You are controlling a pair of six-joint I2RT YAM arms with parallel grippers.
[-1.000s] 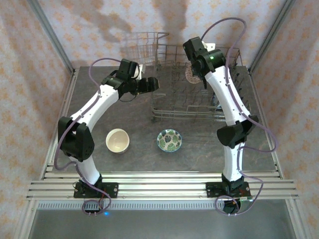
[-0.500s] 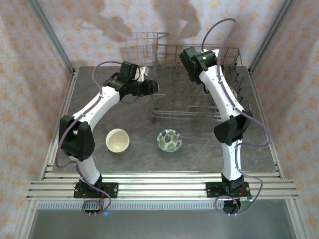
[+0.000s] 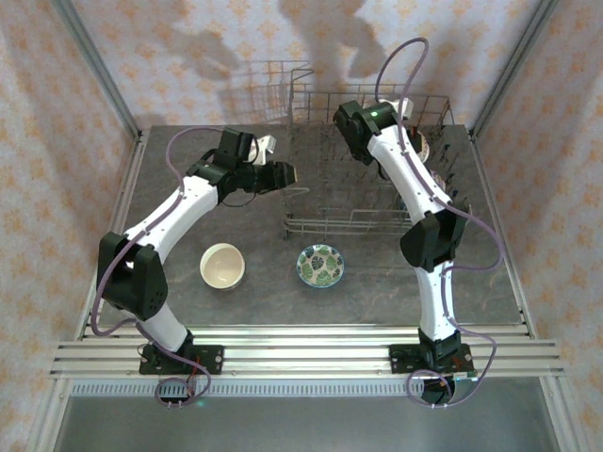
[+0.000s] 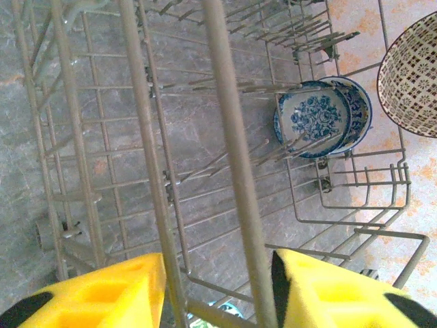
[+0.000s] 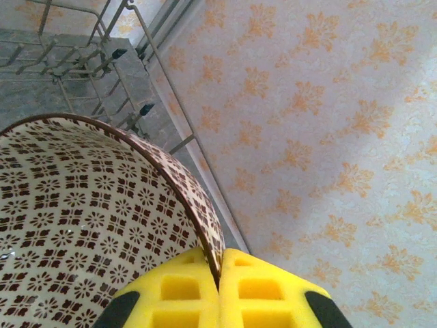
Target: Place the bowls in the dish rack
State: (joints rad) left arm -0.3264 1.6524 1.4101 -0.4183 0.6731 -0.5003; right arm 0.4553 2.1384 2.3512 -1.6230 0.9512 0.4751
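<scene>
The right hand (image 5: pixel 220 265) is pinched together on the rim of a brown-patterned bowl (image 5: pixel 82 212), one pad inside the lip and one outside; a grip on the edge like this lets the bowl hang tilted, which suits dropping it edge-on between tines rather than setting it flat; it is held in the air over the far right part of the dish rack (image 3: pixel 350 220), close to the papered wall (image 5: pixel 328 123). Two blue-and-white bowls (image 4: pixel 319 117) already stand on edge in that same corner of the rack, propped by the upright tines so they cannot roll; the carried bowl looks meant for a slot beside them. The left hand (image 4: pixel 218 295) sits at the rack's left side with its pads apart, rack wires passing through the gap without being squeezed as far as can be seen; it carries nothing. A cream bowl (image 3: pixel 223 266) and a green-and-blue bowl (image 3: pixel 320 266) rest upright on the counter (image 3: pixel 386 292) in front of the rack, well apart from each other and from both hands; they remain to be loaded, and the free left hand is the nearer one to the cream bowl.
</scene>
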